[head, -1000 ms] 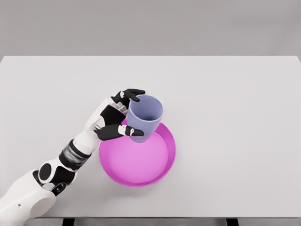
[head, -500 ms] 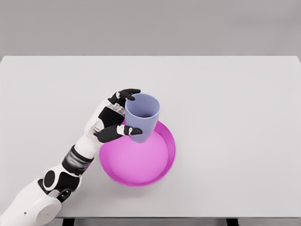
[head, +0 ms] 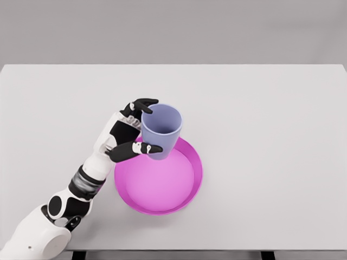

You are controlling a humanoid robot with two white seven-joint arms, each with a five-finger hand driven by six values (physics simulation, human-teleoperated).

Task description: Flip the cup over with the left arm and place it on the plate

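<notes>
Since the earlier frames, the blue-grey plastic cup [head: 161, 130] has drifted a little up and to the left, carried along with the left hand [head: 127, 134], and the forearm has drawn in closer to the bottom-left corner. Mouth up and tipped slightly toward the camera, the cup shows its hollow inside and hangs over the upper-left rim of the magenta plate [head: 187, 189]; whether its base touches that rim cannot be told from this angle. Black fingers [head: 144, 103] curl over the cup's far left side near the lip, while the thumb [head: 135, 149] presses across the near side low down, so the hand is clamped around the cup's wall. Behind it, the white wrist and banded forearm slope down toward the lower left corner. Round, shallow and with a raised edge, the plate lies flat on the pale grey surface [head: 271, 135], just left of centre and toward the near edge.
</notes>
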